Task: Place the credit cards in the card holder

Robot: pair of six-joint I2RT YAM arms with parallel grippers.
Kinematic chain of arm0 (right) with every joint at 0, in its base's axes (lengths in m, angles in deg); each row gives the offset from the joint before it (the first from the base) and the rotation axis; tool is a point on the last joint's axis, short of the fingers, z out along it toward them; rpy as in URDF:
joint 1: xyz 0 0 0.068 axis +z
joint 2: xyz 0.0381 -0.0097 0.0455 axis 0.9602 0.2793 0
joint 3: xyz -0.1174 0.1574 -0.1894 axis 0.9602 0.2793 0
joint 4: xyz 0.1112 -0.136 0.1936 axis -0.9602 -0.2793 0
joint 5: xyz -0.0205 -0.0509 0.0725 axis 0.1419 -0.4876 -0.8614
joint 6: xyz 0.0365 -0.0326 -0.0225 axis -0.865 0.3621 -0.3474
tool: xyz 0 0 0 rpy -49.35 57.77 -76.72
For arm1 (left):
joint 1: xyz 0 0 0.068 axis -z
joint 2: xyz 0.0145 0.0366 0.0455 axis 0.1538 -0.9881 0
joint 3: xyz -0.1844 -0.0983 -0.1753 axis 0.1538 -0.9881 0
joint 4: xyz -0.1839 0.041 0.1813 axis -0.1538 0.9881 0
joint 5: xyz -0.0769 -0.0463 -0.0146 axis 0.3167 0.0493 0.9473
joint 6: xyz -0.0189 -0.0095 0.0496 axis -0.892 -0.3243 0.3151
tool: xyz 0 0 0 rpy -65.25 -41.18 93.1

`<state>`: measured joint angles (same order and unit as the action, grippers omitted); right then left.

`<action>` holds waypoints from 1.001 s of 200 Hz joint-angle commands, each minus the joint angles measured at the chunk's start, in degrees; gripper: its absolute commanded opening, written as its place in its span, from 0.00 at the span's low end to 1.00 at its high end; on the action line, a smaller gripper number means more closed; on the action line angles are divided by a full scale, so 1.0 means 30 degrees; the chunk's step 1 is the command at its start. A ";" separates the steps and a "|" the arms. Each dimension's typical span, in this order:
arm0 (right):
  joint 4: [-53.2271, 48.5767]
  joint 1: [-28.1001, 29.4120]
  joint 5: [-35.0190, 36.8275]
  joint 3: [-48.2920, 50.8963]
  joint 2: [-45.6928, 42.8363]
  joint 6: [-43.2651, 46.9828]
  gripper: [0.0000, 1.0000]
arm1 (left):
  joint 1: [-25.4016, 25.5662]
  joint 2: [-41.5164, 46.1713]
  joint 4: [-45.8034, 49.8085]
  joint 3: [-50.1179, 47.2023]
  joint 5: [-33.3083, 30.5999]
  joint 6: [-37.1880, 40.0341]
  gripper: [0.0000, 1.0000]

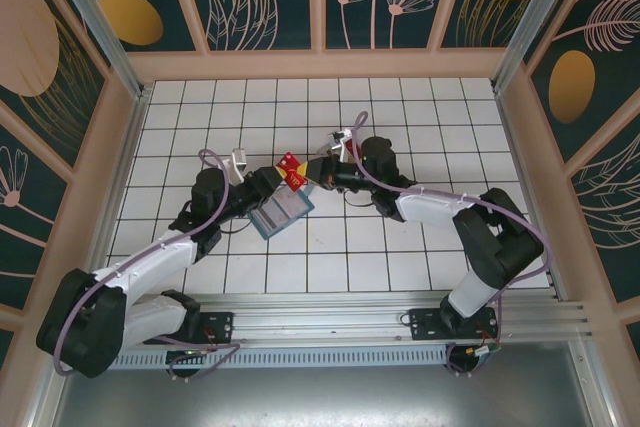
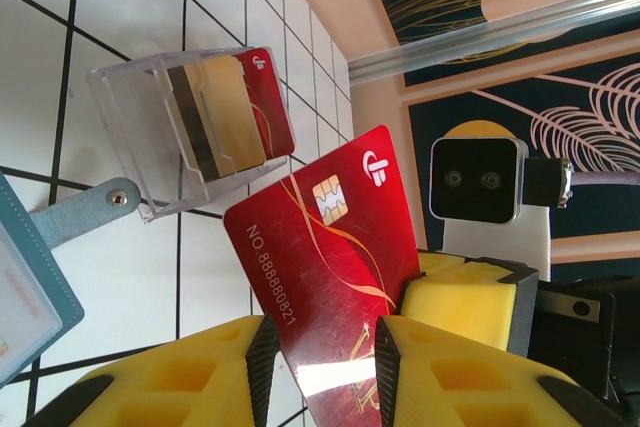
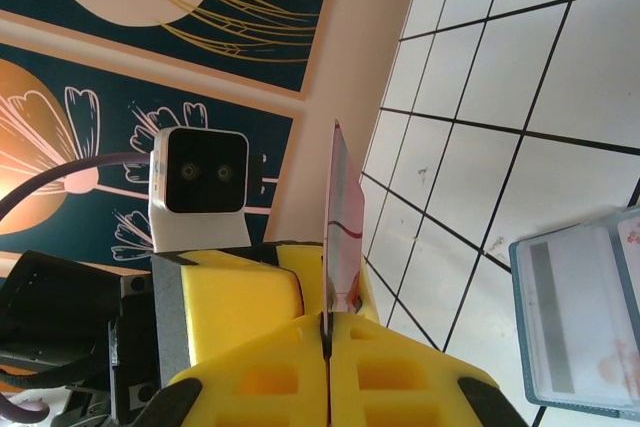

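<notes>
A red credit card [image 2: 320, 237] stands between the pads of my left gripper [image 2: 320, 332], which is part open. My right gripper [image 3: 327, 322] is shut flat on the same card [image 3: 340, 227], and its yellow finger [image 2: 465, 297] shows against the card's right edge. From above, both grippers [image 1: 280, 175] [image 1: 305, 172] meet at the red card [image 1: 290, 167] mid-table. The clear card holder [image 2: 130, 147] lies on the tiles just beyond, with a gold card [image 2: 225, 112] and another red card [image 2: 265, 97] inside it.
An open teal wallet [image 1: 280, 212] lies on the tiles just below the grippers; its strap and edge [image 2: 30, 287] show at left, and its grey-blue inside [image 3: 585, 317] at lower right. Patterned walls ring the tiled floor.
</notes>
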<state>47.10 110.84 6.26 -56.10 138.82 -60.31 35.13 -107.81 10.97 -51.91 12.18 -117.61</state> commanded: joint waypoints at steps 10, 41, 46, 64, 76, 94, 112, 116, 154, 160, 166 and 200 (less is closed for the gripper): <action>0.1607 -0.0071 -0.0636 0.0425 -0.1168 -0.0262 0.07 | -0.0391 -0.0144 -0.1091 -0.0206 0.0824 -0.0406 0.35; 0.1739 -0.0396 -0.0507 0.0814 -0.1550 -0.0405 0.07 | -0.0777 -0.0069 -0.1081 -0.0221 0.1063 -0.0442 0.36; 0.1682 -0.0429 -0.0536 0.0815 -0.1558 -0.0350 0.07 | -0.0803 -0.0109 -0.1182 -0.0220 0.1143 -0.0453 0.36; 0.1399 -0.0396 -0.0747 0.0657 -0.1392 -0.0231 0.07 | -0.0876 -0.0233 -0.1506 -0.0148 0.1309 -0.0584 0.36; 0.1455 -0.0251 -0.0850 0.0610 -0.1167 -0.0275 0.07 | -0.0875 -0.0449 -0.1857 -0.0025 0.1530 -0.0691 0.36; 0.1667 -0.0052 -0.0998 0.0522 -0.0813 -0.0426 0.08 | -0.0880 -0.0823 -0.2154 0.0235 0.1908 -0.0748 0.36; 0.2048 0.0069 -0.1061 0.0504 -0.0605 -0.0636 0.07 | -0.0906 -0.0877 -0.2261 0.0278 0.1911 -0.0801 0.35; 0.2047 0.0111 -0.1064 0.0493 -0.0579 -0.0648 0.07 | -0.0902 -0.0875 -0.2261 0.0280 0.1888 -0.0777 0.34; 0.1903 0.0098 -0.1181 0.0496 -0.0431 -0.0582 0.08 | -0.0935 -0.0889 -0.2418 0.0249 0.1775 -0.0884 0.25; 0.1843 0.0098 -0.1219 0.0493 -0.0379 -0.0584 0.08 | -0.0963 -0.0929 -0.2528 0.0284 0.1810 -0.0903 0.23; 0.1842 0.0097 -0.1245 0.0494 -0.0331 -0.0626 0.08 | -0.0968 -0.0981 -0.2624 0.0278 0.1825 -0.0922 0.21; 0.1119 0.0098 -0.1350 0.0309 -0.0145 -0.0329 0.10 | -0.1056 -0.1109 -0.2890 0.0250 0.1906 -0.0940 0.05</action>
<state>48.93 110.51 4.95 -54.29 137.90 -61.65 32.29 -110.37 4.78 -52.00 16.90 -120.73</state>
